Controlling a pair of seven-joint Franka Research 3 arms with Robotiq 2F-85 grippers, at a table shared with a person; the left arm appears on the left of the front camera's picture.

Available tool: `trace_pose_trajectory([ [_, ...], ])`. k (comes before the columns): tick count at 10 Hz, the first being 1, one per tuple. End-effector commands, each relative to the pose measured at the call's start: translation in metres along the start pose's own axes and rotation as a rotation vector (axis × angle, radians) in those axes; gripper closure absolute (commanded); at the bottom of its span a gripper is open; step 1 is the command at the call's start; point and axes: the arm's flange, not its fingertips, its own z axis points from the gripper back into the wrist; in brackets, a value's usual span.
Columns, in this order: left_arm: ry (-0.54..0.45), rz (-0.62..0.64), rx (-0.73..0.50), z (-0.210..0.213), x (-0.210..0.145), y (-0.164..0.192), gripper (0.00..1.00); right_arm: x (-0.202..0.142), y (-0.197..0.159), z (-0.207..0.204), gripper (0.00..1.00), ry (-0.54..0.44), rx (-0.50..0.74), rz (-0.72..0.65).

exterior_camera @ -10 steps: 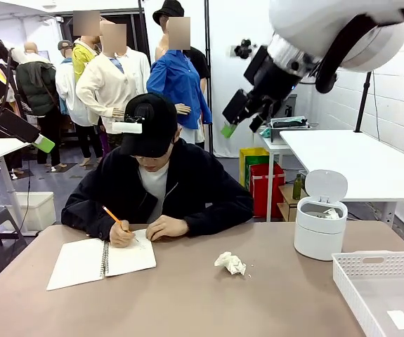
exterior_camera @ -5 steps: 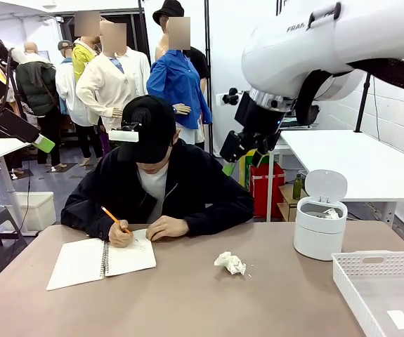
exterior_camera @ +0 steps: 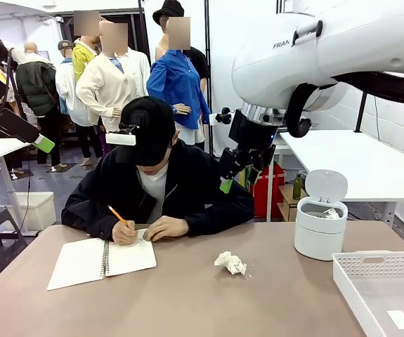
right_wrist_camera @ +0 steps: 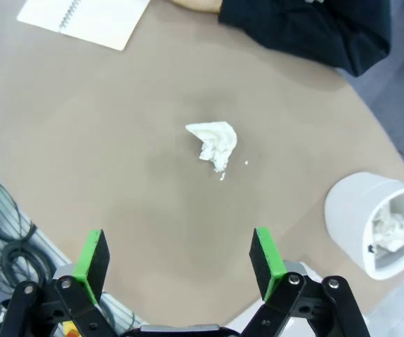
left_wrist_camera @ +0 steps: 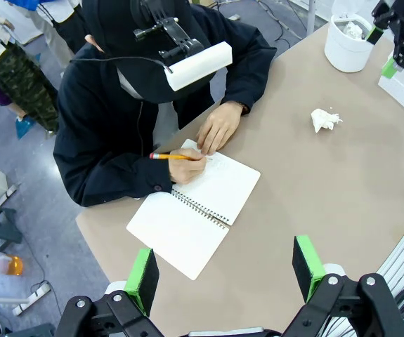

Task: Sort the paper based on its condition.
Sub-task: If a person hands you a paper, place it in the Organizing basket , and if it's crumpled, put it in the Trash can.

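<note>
Ok so, looking at a small crumpled white lump of thin paper (exterior_camera: 230, 263) lying loose on the brown table (exterior_camera: 187, 302), pretty much mid-table and well apart from everything else. Also spotting another crumpled white paper lump (exterior_camera: 330, 213) sitting inside the round white plastic bin (exterior_camera: 317, 239), flip lid standing up, over on the robot's right side. Seeing the right end effector (exterior_camera: 231, 175) hanging up in the air above the table, green pads spread wide apart, gripping nothing, and pointing down at the loose lump in its own wrist view. Seeing the left end effector (left_wrist_camera: 225, 274) hovering high too, pads likewise wide apart and empty, looking down over the white spiral-bound notebook (left_wrist_camera: 191, 214). Watching the person in a black jacket (exterior_camera: 159, 182) writing in that notebook with an orange pencil (exterior_camera: 116, 214), other hand (exterior_camera: 165, 227) resting at the page edge. Noticing a white slotted plastic basket (exterior_camera: 377, 255) sitting at the near right corner, holding a small flat white label (exterior_camera: 400, 319).
</note>
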Motion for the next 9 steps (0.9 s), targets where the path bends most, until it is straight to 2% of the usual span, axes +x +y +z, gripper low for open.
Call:
trace_pose_trajectory([
  [1, 0.0, 0.0, 0.002, 0.0, 0.0, 0.0, 0.0, 0.001, 0.001, -0.027, 0.0, 0.051, -0.019, -0.009],
  [4, 0.0, 0.0, 0.002, 0.0, 0.0, 0.0, 0.0, 0.0, 0.007, -0.074, 0.0, 0.107, -0.08, -0.026],
  [6, 0.0, 0.0, 0.002, 0.0, 0.0, 0.0, 0.0, -0.003, 0.008, -0.117, 0.0, 0.112, -0.194, -0.025],
  [9, 0.0, 0.0, 0.002, 0.0, 0.0, 0.0, 0.0, 0.012, -0.009, -0.162, 0.0, 0.081, -0.155, 0.03],
])
